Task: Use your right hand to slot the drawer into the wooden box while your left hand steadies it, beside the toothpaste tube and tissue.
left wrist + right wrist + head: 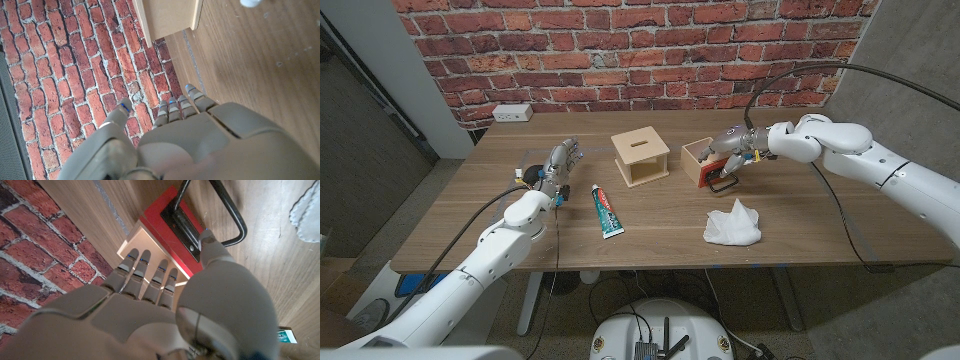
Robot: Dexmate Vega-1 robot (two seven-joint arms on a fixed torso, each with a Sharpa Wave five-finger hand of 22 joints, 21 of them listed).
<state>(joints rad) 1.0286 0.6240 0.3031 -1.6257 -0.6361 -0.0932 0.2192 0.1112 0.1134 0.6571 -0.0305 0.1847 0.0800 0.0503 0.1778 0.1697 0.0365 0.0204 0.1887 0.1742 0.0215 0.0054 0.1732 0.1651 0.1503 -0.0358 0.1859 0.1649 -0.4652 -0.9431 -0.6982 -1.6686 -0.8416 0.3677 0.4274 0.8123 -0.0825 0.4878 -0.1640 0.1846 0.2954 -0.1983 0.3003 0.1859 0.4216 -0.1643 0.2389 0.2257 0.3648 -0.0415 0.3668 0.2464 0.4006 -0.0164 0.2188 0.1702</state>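
Two hands work apart: our right hand (pixel 728 150) is set to grip the red-fronted drawer (pixel 705 163) on the table just right of the wooden box (pixel 640 158), while our left hand (pixel 557 166), fingers spread and holding nothing, waits left of the toothpaste tube (pixel 607 211), with the tissue (pixel 732 224) nearer us.

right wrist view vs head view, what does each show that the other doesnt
Right wrist alone: the drawer's black metal handle up close, with the right hand's fingers inside the drawer and thumb on its red front.
Head alone: the wooden box, left hand, and the whole table.
Both: drawer, tissue, toothpaste tube.
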